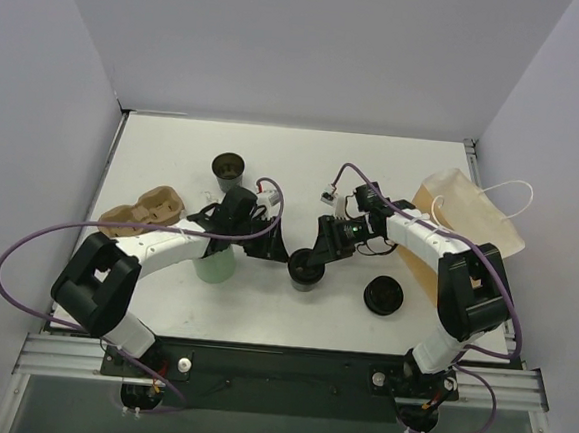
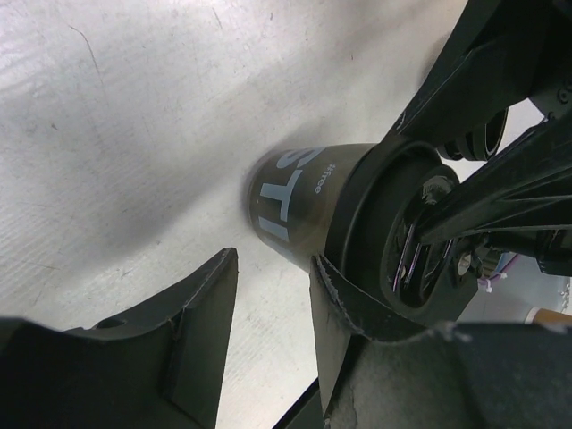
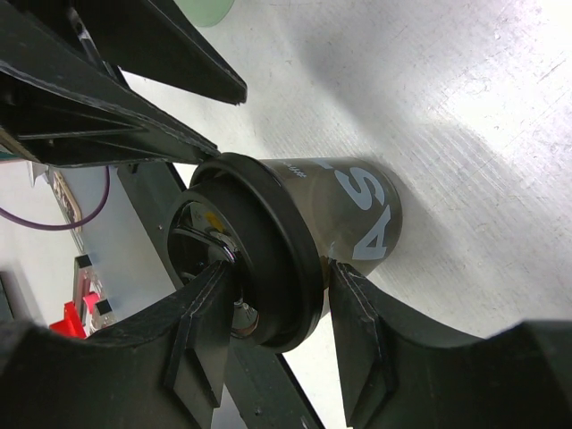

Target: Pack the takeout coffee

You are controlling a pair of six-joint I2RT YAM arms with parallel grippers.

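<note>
Top external view showed the takeout coffee (image 1: 305, 269) upright on the table (image 1: 175, 147), near the green cup (image 1: 215, 265) and to its right. The right gripper (image 3: 284, 277) was closed on the coffee's rim, one finger on each side. The left gripper (image 2: 273, 268), between the green cup and the coffee, stood partly open with nothing between its fingers. One finger (image 2: 353, 308) was just beside the coffee's rim, though contact could not be told. A flat black lid (image 1: 384, 296) lay farther right of the green cup.
</note>
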